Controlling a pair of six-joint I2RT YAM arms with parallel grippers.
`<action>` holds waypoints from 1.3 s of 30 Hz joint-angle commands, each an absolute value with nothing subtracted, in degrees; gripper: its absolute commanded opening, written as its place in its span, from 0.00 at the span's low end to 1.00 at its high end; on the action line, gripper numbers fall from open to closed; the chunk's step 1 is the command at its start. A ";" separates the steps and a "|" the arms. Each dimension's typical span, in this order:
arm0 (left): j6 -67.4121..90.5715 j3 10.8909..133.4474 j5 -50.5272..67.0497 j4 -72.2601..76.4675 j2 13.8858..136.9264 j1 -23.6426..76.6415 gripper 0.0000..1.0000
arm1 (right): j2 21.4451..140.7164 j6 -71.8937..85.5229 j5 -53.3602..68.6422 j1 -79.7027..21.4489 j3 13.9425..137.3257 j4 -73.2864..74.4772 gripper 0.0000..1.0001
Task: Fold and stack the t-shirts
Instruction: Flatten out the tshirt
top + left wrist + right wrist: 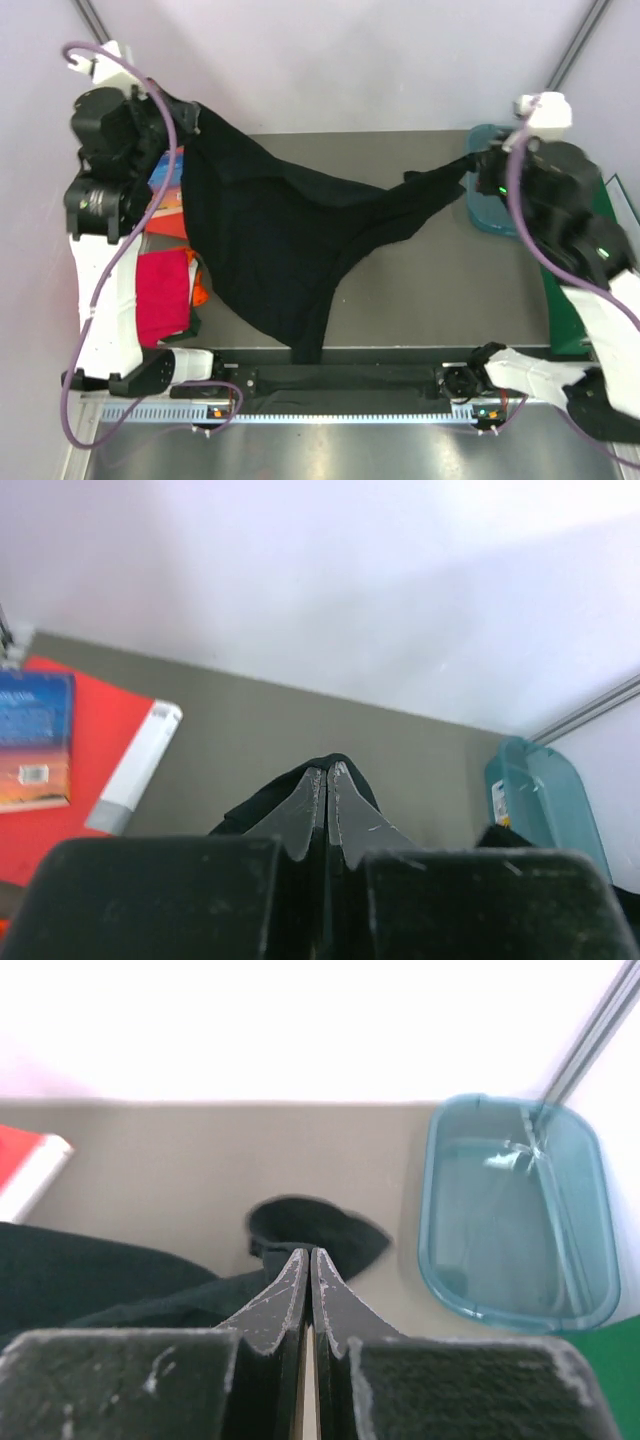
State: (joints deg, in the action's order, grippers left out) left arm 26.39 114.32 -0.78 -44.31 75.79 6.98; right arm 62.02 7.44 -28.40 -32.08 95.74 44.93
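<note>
Across the middle of the table (450, 290), the big black t-shirt (280, 240) hangs stretched and crumpled, sagging to a point at the near edge. Left gripper (185, 118) clamps one end by the far-left corner. Right gripper (478, 165) pinches the other end near the far-right corner. Crimson-pink t-shirt (163, 297) lies folded at the left edge.

Robot lab, white enclosure (380, 60), grey table (450, 270)
</note>
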 commanded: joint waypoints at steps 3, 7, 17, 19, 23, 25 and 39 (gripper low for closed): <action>20.93 122.59 -3.25 -47.01 67.95 6.68 0.00 | 51.78 7.03 -22.16 -31.64 101.15 45.87 0.00; 19.86 127.78 -2.82 -50.88 65.13 6.68 0.00 | 51.33 7.73 -19.52 -31.73 111.49 53.25 0.00; 22.06 139.12 -0.62 -48.09 66.71 6.68 0.00 | 51.07 9.66 -19.87 -31.64 118.31 57.40 0.00; 22.85 139.39 -0.35 -46.59 67.76 6.68 0.00 | 50.01 10.37 -19.34 -31.64 114.55 56.26 0.00; 23.47 137.21 -1.14 -46.41 71.71 6.68 0.00 | 47.64 11.60 -22.40 -31.64 104.79 51.52 0.00; 23.38 135.89 -1.67 -47.37 75.31 6.68 0.00 | 47.29 11.16 -24.51 -31.64 98.13 48.71 0.00; 24.08 132.18 4.30 -48.43 107.10 2.91 0.00 | 79.02 9.58 -14.70 -13.64 73.02 14.86 0.00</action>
State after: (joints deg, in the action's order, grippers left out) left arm 23.27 129.95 2.68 -51.07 104.42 5.28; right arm 63.16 8.73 -23.20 -21.56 69.76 29.34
